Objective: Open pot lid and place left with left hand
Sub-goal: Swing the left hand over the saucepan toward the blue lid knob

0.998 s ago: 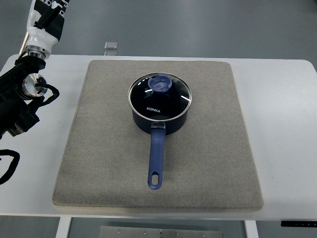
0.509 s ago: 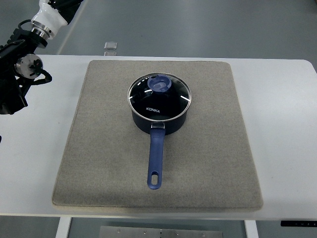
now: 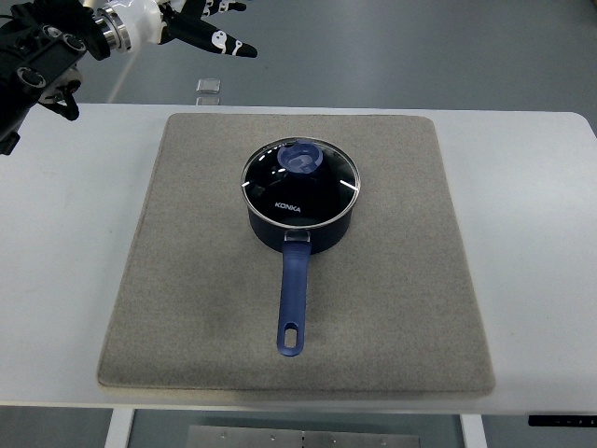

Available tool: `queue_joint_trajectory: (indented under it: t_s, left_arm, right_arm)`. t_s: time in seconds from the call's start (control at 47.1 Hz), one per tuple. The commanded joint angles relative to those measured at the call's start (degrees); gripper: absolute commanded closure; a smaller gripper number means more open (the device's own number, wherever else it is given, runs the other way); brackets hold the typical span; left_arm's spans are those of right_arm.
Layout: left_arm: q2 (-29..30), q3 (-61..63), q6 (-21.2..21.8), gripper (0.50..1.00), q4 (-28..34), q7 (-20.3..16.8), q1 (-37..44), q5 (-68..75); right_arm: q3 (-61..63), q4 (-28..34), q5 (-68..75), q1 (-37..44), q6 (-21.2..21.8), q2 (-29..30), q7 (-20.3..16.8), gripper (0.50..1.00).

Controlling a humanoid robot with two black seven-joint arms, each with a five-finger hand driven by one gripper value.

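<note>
A dark blue pot [image 3: 300,224] with a long blue handle [image 3: 293,306] stands in the middle of a grey mat [image 3: 187,280]. Its glass lid [image 3: 300,184] sits closed on it, with a blue knob [image 3: 303,158] on top. My left hand [image 3: 207,28] is high at the top left, beyond the table's far edge, well away from the pot. Its fingers [image 3: 233,47] are spread and hold nothing. The right arm does not show.
The mat lies on a white table [image 3: 532,233]. A small clear block [image 3: 209,86] sits at the table's far edge, just under my left hand. My left forearm [image 3: 42,56] crosses the top left corner.
My left arm has swung up and to the right, from the left edge of the table to the top left. The hand has come into view, open. The pot has not moved.
</note>
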Motion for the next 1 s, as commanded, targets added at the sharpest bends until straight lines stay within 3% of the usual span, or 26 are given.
queue_joint_trajectory:
  t_s: [0.0,0.552,0.743,0.976]
  left_arm:
    - [-0.02,0.16,-0.32,0.510,-0.52,-0.01,-1.98,7.21]
    - [0.94,1.22,0.12,0.512,-15.37,-0.01,-8.57,33.59]
    - [1.65,0.95,2.49,0.512,-18.80,-0.01,-9.01,45.72]
    - [1.74,0.60,4.34,0.510,-23.11,-0.01,-11.30,48.54]
  right_arm:
    - [0.00,0.01,-0.03,0.01,0.00,0.00,0.00,0.585]
    - [0.00,0.01,0.06,0.01,0.00,0.00,0.00,0.585]
    - [0.00,0.01,0.06,0.01,0.00,0.00,0.00,0.585]
    - [0.00,0.01,-0.03,0.01,0.00,0.00,0.00,0.585]
